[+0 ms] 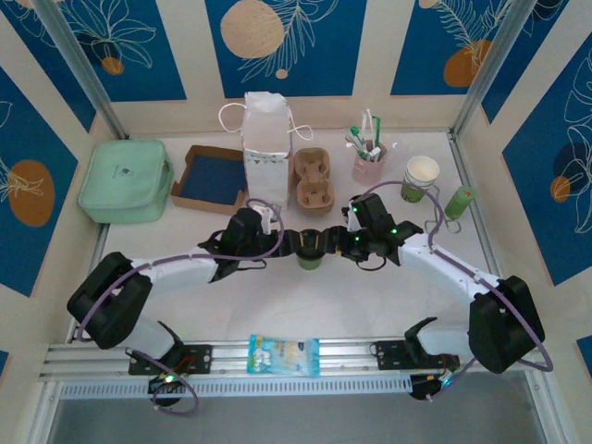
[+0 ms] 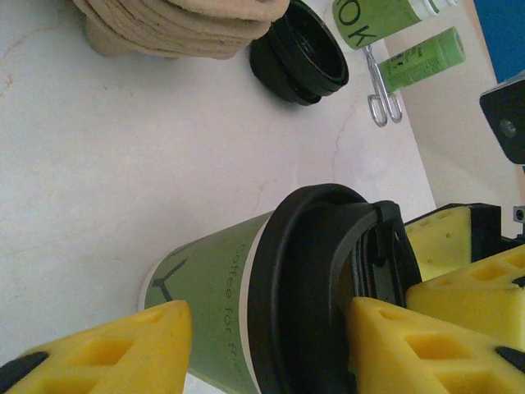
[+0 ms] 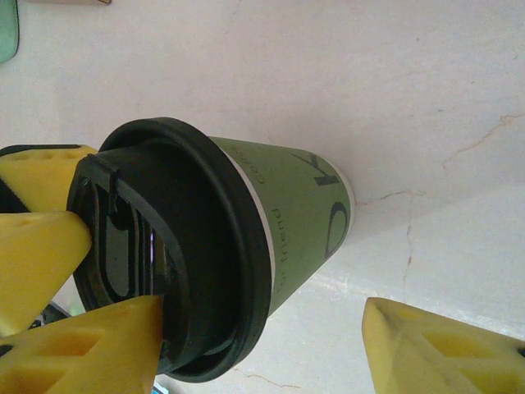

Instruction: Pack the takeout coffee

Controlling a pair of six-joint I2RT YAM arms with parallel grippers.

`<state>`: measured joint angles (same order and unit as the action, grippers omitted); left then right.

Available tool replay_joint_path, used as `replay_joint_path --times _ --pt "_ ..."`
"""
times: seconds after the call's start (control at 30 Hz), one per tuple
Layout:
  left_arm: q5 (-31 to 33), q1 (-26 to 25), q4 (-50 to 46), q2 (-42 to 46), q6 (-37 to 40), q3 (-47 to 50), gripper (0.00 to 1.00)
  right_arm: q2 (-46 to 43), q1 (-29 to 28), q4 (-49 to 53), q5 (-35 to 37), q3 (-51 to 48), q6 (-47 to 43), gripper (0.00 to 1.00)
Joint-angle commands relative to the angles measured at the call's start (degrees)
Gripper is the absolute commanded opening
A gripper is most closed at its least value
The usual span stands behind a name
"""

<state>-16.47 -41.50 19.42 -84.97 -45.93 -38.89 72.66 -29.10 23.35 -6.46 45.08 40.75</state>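
Left gripper (image 2: 271, 308) astride cup (image 2: 213, 279); whether it pinches, cannot tell.
Right gripper (image 3: 264, 302) spread: one side on lid (image 3: 189, 246) edge, other clear; open worktop (image 3: 369, 82) beyond.

Top external camera high behind the arms (image 1: 176, 273), facing down over the table (image 1: 231, 310), left wrist camera close behind the left gripper's fingers (image 2: 107, 353), right wrist camera behind the right gripper's fingers (image 3: 443, 353) from the opposite side, all sharing the lidded coffee cup (image 1: 309, 259)
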Motion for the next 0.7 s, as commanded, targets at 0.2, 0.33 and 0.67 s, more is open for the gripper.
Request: replay_joint_path --times 0.2,0.33,0.67 --pt "1.89 -0.68 -9.71 -4.71 1.55 4.62 0.53 2.40 0.63 8.30 4.42 -4.11 -0.43 0.64" --pt "1.88 -0.65 -9.66 -4.94 1.55 4.62 0.53 2.90 1.11 8.15 4.61 -3.98 -0.75 0.63" --pt "1.53 -0.68 -8.96 -4.85 1.20 4.88 0.53 4.70 2.20 7.00 4.44 -3.99 -1.01 0.61"
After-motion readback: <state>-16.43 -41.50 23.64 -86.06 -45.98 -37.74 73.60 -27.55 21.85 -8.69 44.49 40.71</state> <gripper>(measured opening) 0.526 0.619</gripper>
